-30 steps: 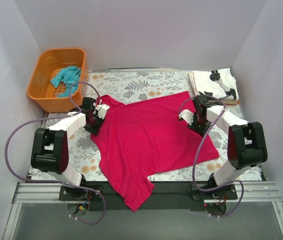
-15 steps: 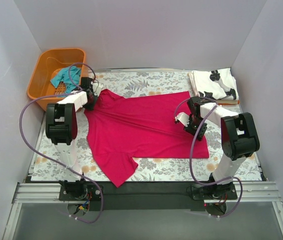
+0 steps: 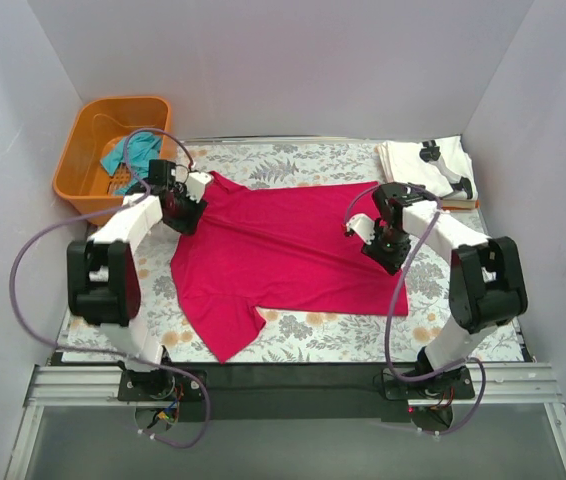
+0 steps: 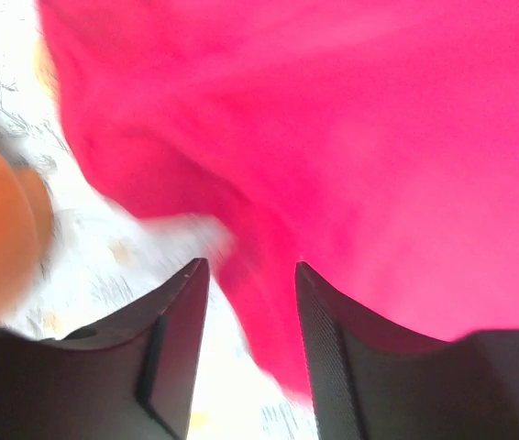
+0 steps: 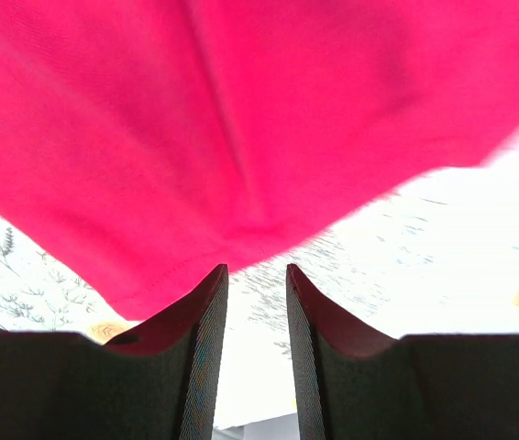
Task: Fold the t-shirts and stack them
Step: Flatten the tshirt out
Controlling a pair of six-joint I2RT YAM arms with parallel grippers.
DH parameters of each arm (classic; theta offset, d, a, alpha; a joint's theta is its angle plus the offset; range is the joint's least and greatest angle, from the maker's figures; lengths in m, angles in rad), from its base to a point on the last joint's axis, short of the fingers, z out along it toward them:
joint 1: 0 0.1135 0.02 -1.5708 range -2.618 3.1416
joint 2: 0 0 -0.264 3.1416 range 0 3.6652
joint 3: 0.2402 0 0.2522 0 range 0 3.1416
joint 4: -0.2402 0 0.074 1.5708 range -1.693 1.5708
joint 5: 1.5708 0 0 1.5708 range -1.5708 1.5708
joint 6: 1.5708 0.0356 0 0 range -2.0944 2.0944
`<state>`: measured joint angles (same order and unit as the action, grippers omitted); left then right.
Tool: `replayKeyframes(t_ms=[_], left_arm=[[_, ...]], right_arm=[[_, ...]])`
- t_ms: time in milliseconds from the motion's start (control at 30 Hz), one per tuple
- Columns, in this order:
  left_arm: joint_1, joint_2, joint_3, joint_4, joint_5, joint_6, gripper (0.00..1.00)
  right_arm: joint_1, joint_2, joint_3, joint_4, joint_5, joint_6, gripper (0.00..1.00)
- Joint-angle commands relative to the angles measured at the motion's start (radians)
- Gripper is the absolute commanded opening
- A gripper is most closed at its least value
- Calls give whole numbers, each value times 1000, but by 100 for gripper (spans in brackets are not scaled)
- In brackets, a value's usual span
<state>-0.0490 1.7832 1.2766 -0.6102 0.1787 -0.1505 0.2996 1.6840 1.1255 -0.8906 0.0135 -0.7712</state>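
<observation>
Red shirt [image 3: 283, 250]: lies spread in the middle of the table [image 3: 293, 160], largely flat. Long creases run across it from the far-left corner toward the right side. One lobe of cloth points toward the near edge at the left. The far edge is straight.

Left gripper [image 3: 181, 208]: sits at the shirt's far-left corner. In the left wrist view the jaws stand apart. Bare table shows through the left part of the gap and red cloth through the right part. The view is blurred, so contact between cloth and finger cannot be confirmed. No clamped cloth is seen.

Right gripper [image 3: 383, 245]: sits over the shirt's right edge. In the right wrist view the jaws stand narrowly apart with only the patterned table showing in the gap. The hemmed edge of the cloth lies just beyond the fingertips. Nothing is gripped.

White shirt [image 3: 425, 168]: folded, black marks on top, at the far-right corner of the table, apart from the red shirt.

Teal shirt [image 3: 133, 152]: crumpled inside the basket [image 3: 73, 175].

Basket: orange, at the far-left corner, just beside the left gripper's arm and not touching the red shirt.
</observation>
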Motion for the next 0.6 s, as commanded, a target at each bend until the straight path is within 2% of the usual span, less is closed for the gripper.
replayKeyframes(t_ms=[0, 67, 200, 233, 400, 567], left_arm=[[-49, -298, -103, -92, 179, 121, 38], [-101, -367, -193, -152, 139, 207, 30], [-179, -407, -344, -145, 120, 210, 25], [-219, -406, -393, -126, 96, 198, 24], [-245, -355, -491, -60, 22, 210, 24], [-258, -367, -579, -115, 19, 288, 24]], right_arm=[[-4, -101, 105, -60, -58, 20, 33], [-2, -95, 97, -76, -43, 10, 31], [-2, -11, 28, -61, 6, -5, 21], [-2, 9, 14, -48, -1, 0, 20], [-1, 84, -7, 10, 26, -3, 17], [15, 112, -128, 18, 62, -36, 15]])
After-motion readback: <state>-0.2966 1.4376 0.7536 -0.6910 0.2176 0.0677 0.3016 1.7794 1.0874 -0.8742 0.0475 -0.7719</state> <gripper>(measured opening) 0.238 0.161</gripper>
